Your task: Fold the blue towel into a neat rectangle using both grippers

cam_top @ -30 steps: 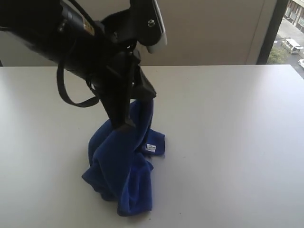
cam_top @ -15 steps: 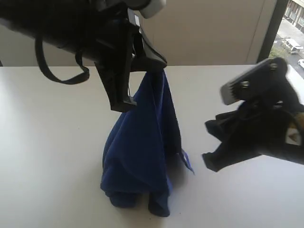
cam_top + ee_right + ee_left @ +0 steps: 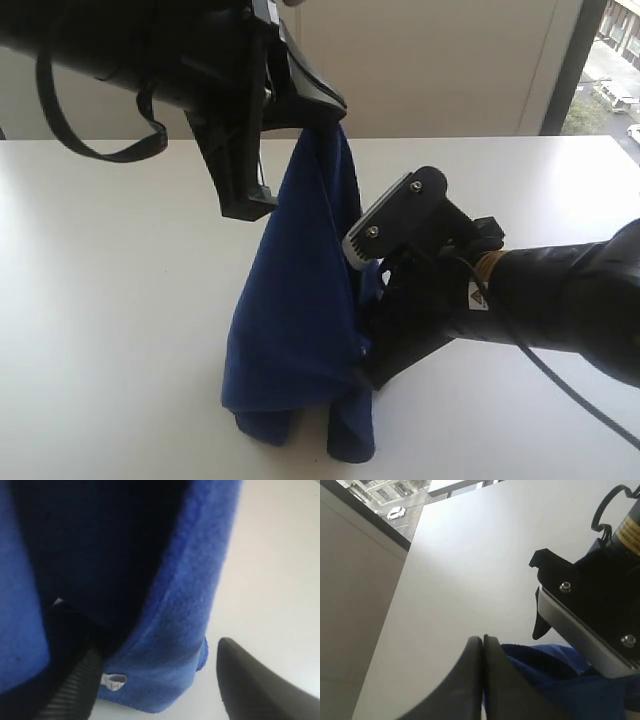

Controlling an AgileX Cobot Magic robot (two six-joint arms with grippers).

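White bench [image 3: 520,200], wall along its far edge. Blue towel [image 3: 295,330] hangs upright as a long drape, bottom bunched on the bench towards the near edge, left of centre, top lifted clear. Left gripper [image 3: 322,108] above it, fingers [image 3: 470,680] pressed together, pinching the towel's top corner. Right gripper [image 3: 160,690] at the towel's right side well above the bench, jaws spread wide, the towel's edge between the two fingers, not clamped. Small white tag [image 3: 114,681] on the towel hem beside one right finger.
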